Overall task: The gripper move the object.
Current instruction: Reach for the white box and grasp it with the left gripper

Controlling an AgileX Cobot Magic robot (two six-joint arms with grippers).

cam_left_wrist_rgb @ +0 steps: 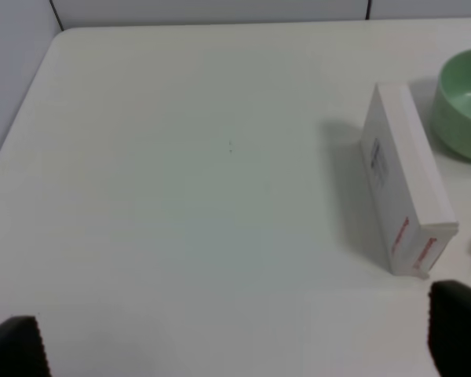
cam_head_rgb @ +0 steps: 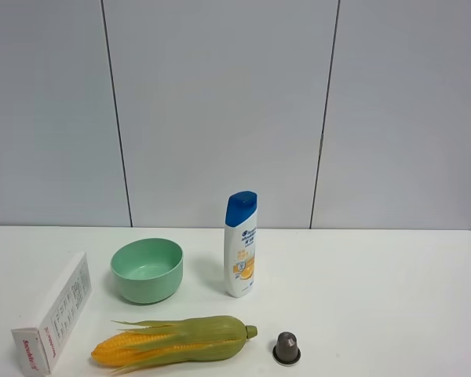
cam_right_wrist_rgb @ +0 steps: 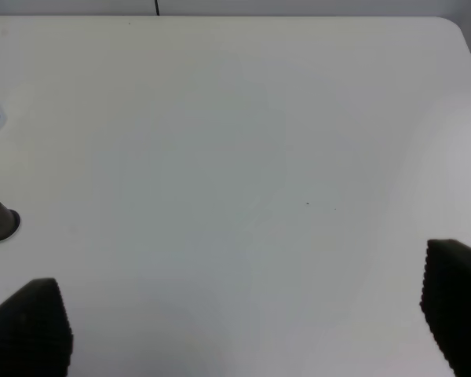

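Observation:
The object, a long white carton (cam_head_rgb: pixel 59 316) with black print and a red-lettered end, lies on the white table at the front left. The left wrist view shows the same carton (cam_left_wrist_rgb: pixel 404 188) lying flat beside the green bowl. My left gripper (cam_left_wrist_rgb: pixel 235 345) hangs open above bare table, apart from the carton, its two black fingertips (cam_left_wrist_rgb: pixel 16 345) wide apart. My right gripper (cam_right_wrist_rgb: pixel 243 330) is open too, over empty table on the right side, nothing between its fingertips (cam_right_wrist_rgb: pixel 455 306). Neither arm shows in the exterior high view.
A mint green bowl (cam_head_rgb: pixel 147 269) stands to the right of the carton's far end. A white shampoo bottle with a blue cap (cam_head_rgb: pixel 241 244) stands upright at centre. An ear of corn (cam_head_rgb: pixel 177 341) and a small dark capsule (cam_head_rgb: pixel 286 348) lie near the front edge.

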